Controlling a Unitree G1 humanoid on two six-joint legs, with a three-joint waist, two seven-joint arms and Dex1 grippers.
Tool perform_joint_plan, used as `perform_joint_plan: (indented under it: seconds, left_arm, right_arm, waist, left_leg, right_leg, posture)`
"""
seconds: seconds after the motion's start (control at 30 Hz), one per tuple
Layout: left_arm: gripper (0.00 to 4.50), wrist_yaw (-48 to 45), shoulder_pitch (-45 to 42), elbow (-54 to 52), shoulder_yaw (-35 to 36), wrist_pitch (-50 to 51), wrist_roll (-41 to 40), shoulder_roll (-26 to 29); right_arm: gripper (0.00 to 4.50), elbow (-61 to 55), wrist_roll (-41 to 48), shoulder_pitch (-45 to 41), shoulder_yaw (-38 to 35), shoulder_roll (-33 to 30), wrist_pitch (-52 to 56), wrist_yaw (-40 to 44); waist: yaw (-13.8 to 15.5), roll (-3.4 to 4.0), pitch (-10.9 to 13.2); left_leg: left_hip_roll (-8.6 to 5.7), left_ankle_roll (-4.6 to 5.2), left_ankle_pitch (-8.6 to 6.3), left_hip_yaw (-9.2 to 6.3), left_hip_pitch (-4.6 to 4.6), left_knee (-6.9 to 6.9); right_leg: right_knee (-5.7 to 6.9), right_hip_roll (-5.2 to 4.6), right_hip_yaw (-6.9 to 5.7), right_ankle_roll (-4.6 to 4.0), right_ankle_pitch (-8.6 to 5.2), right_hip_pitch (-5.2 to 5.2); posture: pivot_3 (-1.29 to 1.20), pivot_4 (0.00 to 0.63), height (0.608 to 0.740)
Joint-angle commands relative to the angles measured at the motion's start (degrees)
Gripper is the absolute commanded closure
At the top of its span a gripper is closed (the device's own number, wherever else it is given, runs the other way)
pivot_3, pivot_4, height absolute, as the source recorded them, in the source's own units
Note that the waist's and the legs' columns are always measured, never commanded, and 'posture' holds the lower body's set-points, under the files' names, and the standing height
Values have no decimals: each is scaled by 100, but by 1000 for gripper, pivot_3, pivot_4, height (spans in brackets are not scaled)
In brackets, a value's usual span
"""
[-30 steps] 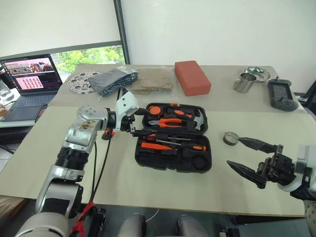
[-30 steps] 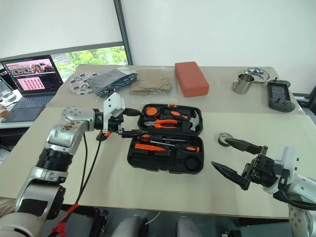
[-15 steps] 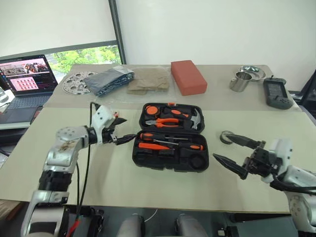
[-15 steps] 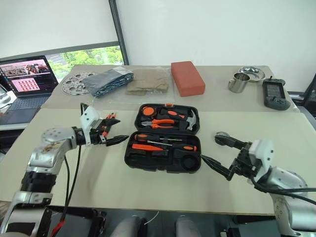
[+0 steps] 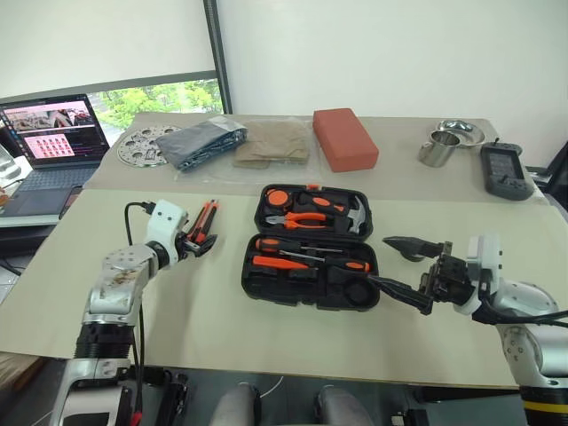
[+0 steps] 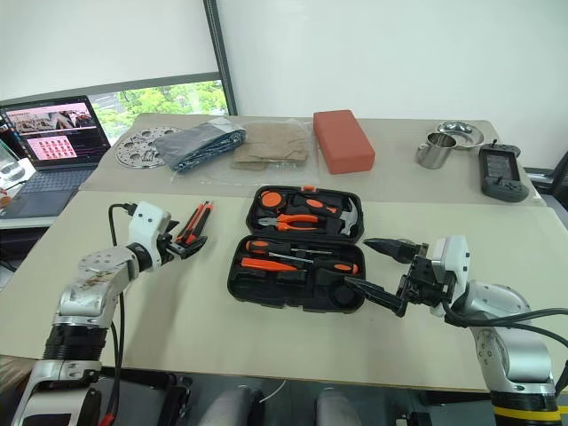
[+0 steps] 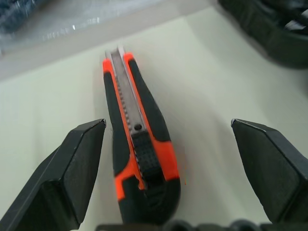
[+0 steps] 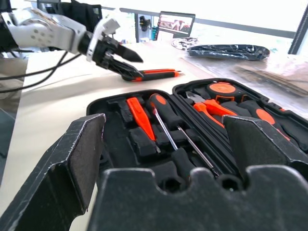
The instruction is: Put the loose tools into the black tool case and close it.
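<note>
While the black tool case (image 5: 311, 253) lies open in the middle of the desk (image 5: 222, 328), lid half on the far side, most of the kit sits in its slots: two screwdrivers (image 5: 306, 256) across the near half, pliers (image 5: 306, 217) and a hammer (image 5: 355, 213) in the far half. The utility knife (image 7: 137, 144) is loose on the desk just left of the case, lying lengthwise near-to-far. The left gripper (image 5: 197, 244) sits right at the knife's near end, jaws spread wide, one finger either side of the handle and not closed on it; it looks lined up for a pick along the handle's narrow width. On the right, the right gripper (image 6: 383, 266) hovers by the case's near right corner, jaws wide and empty, pointing left across the case, probably waiting to steady it or swing the lid. The tape roll is hard to make out behind that gripper. Far off sit a red-orange block (image 5: 344, 138) and a laptop (image 5: 49, 142).
</note>
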Motion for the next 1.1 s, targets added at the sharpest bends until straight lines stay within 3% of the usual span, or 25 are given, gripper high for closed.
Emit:
perform_joint_plan:
  seconds: [0.03,0.4,0.5,0.67,0.77,1.0,1.1]
  left_arm:
    - [23,396,-306,247,25,58,127,-84]
    - [23,1147,-670,998,304,132,52,-337]
    - [652,1116,-680,1040,342,252,-18,-355]
    - [2417,1099,-682,1108,291,226,6,-347]
    - [2703,1100,-693,1170,301,-41,37,-311]
    - [2704,-23,-814,811,384,-1419,-393,-109]
    - [2704,-1607,-802,215,-43,-1811,-810,131]
  right_arm:
    - [0,-139,163,-63,-156,-58,-33,35]
    - [0,-474,289,54,-309,-125,187,-169]
    - [0,-519,310,80,-318,-135,202,-211]
    - [0,-565,331,132,-342,-127,188,-260]
    - [0,-567,346,191,-368,-113,155,-248]
    - [0,-608,485,330,-499,-50,82,-158]
    - [0,-639,715,435,-658,67,-19,-22]
  waist:
    - [0,-1,0]
    - [-25,-2,1]
    - [-23,-2,1]
    - [-31,-2,1]
    - [-29,-1,1]
    - [-4,-9,6]
    - [-2,-11,6]
  left_leg:
    - [0,0,0,-1,0,0]
    - [0,0,0,-5,2,-4]
    - [0,-1,0,-5,1,-4]
    - [0,-1,0,-5,3,-4]
    - [0,-1,0,-5,5,-4]
    - [0,-2,0,-7,0,-5]
    - [-2,-2,0,-6,-3,-7]
  right_leg:
    - [1,0,0,0,0,0]
    - [3,3,-2,0,0,-1]
    - [2,2,-2,0,0,-1]
    - [2,3,-2,0,0,0]
    - [2,3,-2,0,0,0]
    - [0,2,-5,-1,1,-2]
    - [-4,-2,-4,-2,1,-1]
  posture:
    - [0,150,740]
    - [0,150,740]
    - [0,150,740]
    - [0,150,740]
    - [0,150,740]
    - [0,150,740]
    - [0,150,740]
